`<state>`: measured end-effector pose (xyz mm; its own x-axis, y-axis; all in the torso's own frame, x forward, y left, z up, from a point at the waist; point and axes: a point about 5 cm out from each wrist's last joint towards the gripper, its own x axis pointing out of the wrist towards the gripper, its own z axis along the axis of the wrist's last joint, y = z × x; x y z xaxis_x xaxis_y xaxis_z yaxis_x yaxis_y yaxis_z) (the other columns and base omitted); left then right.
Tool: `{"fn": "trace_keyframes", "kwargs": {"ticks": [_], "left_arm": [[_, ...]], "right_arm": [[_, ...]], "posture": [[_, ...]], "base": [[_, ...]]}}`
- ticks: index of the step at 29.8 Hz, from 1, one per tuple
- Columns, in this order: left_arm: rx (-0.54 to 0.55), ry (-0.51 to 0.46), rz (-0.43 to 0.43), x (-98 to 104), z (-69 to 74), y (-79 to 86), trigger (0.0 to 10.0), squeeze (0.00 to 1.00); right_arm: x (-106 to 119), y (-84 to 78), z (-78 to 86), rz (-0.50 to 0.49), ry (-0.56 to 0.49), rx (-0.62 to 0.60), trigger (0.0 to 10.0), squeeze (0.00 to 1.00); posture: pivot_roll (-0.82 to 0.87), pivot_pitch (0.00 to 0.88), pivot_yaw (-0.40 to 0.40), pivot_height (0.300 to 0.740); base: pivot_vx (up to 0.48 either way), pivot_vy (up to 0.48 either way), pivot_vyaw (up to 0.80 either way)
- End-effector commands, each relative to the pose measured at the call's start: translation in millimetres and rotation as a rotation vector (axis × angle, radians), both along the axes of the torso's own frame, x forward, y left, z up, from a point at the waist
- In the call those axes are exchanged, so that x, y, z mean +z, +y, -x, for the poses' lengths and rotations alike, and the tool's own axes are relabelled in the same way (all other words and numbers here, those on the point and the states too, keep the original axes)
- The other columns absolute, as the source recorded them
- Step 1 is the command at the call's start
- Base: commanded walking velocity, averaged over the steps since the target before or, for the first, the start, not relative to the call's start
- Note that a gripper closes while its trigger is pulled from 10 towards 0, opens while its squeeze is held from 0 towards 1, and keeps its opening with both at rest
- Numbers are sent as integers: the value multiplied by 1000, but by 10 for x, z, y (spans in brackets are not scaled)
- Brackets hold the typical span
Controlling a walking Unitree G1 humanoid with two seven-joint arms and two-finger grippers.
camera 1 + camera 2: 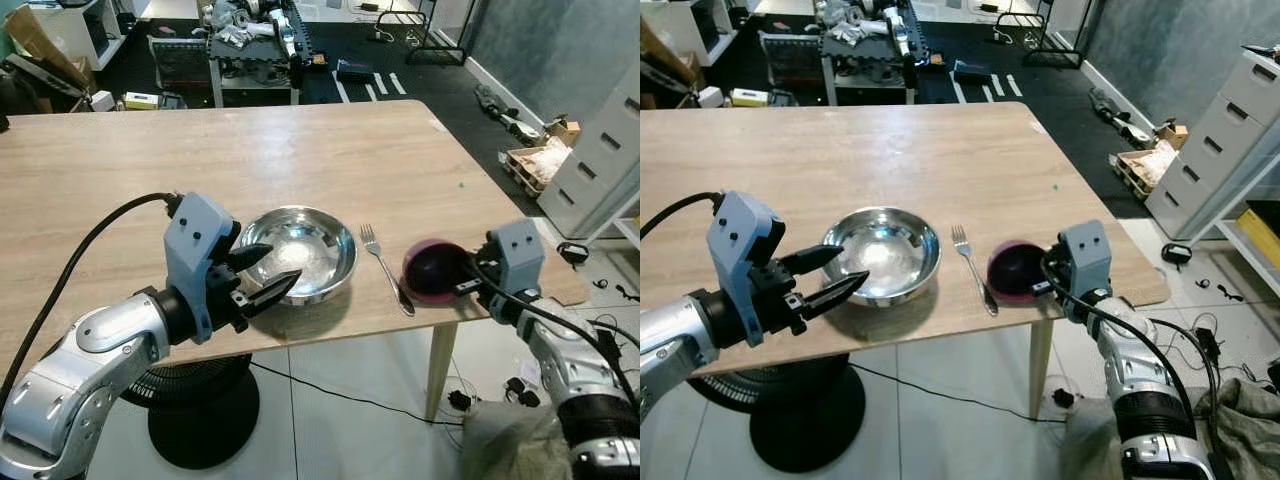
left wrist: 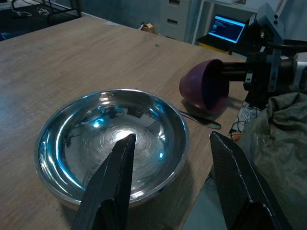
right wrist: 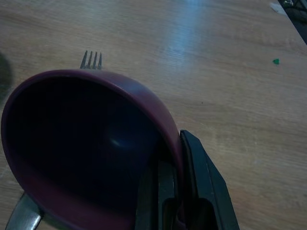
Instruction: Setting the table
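right gripper [image 1: 470, 277] clamped on the rim of the purple bowl [image 1: 432, 270], tipped up at the table [image 1: 300, 160] edge, just beside the fork [image 1: 386, 268]. left gripper [image 1: 262, 274] fingers spread wide, empty, at the near rim of the shiny metal bowl [image 1: 305, 252].

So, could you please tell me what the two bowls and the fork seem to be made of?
The larger bowl looks like polished steel: mirror-bright, with reflections inside. The fork seems plain metal, silver with a dull shine. The purple bowl, gripped at its rim by the right gripper, looks smooth and opaque, probably plastic, possibly glazed ceramic.
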<state>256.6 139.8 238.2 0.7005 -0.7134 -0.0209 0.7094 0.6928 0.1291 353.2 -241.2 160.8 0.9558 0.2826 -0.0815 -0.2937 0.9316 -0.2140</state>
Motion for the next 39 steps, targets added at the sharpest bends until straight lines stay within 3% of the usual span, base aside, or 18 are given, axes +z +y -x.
{"fn": "trace_keyframes", "kwargs": {"ticks": [1, 7, 8, 10, 12, 18, 20, 21, 22, 23, 24, 27, 28, 32, 36, 39], "left_arm": [[6, 12, -1, -35, -3, -1, 10000, 0], [8, 11, 2, -39, -14, -14, 10000, 0], [10, 10, 3, -39, -15, -17, 10000, 0], [11, 9, 4, -38, -15, -20, 10000, 0], [15, 9, 7, -46, -7, -25, 10000, 0], [24, 9, 9, -52, 1, -28, 10000, 0], [26, 9, 9, -52, 0, -31, 10000, 0], [27, 9, 12, -50, -3, -38, 10000, 0], [27, 9, 12, -50, -3, -38, 10000, 0], [28, 7, 14, -47, -5, -45, 10000, 0], [28, 7, 14, -47, -5, -45, 10000, 0], [29, 7, 18, -47, -6, -54, 10000, 0], [29, 7, 18, -47, -6, -54, 10000, 0], [29, 10, 21, -57, 4, -73, 10000, 0], [32, 14, 25, -66, 5, -83, 10000, 0], [35, 16, 25, -76, -2, -86, 10000, 0]], "right_arm": [[98, 78, -26, 72, -4, 88, 0, 0], [565, 337, -141, 217, -116, 279, 0, 0], [631, 384, -156, 226, -134, 301, 10000, 0], [687, 428, -166, 230, -150, 321, 10000, 0], [837, 629, -183, 182, -209, 382, 10000, 0], [788, 861, -187, 155, -227, 408, 10000, 0], [736, 921, -239, 149, -239, 343, 10000, 0], [675, 936, -321, 175, -248, 219, 10000, 0], [675, 936, -321, 175, -248, 219, 10000, 0], [642, 921, -382, 136, -243, 120, 10000, 0], [642, 921, -382, 136, -243, 120, 10000, 0], [641, 891, -451, -15, -209, -2, 10000, 0], [641, 891, -451, -15, -209, -2, 10000, 0], [688, 888, -502, -165, -171, -42, 10000, 0], [645, 861, -535, -122, -158, -86, 10000, 0], [461, 835, -569, 18, -47, -126, 10000, 0]], "posture": [[104, 71, 36, 740], [98, 69, 28, 740], [99, 69, 27, 740], [99, 69, 26, 740], [103, 70, 20, 740], [111, 72, 19, 740], [111, 73, 20, 740], [115, 73, 21, 740], [115, 73, 21, 740], [116, 73, 19, 740], [116, 73, 19, 740], [118, 74, 16, 740], [118, 74, 16, 740], [118, 76, 13, 740], [114, 77, 9, 740], [113, 76, 10, 740]], "base": [[0, 0, 0], [0, 0, 0], [0, 0, 0], [0, 0, 0], [0, 0, 0], [0, 0, 0], [0, 0, 0], [0, 0, 0], [0, 0, 0], [0, 0, 0], [0, 0, 0], [0, 0, 0], [0, 0, 0], [0, 0, 0], [0, 0, 0], [0, 0, 0]]}}
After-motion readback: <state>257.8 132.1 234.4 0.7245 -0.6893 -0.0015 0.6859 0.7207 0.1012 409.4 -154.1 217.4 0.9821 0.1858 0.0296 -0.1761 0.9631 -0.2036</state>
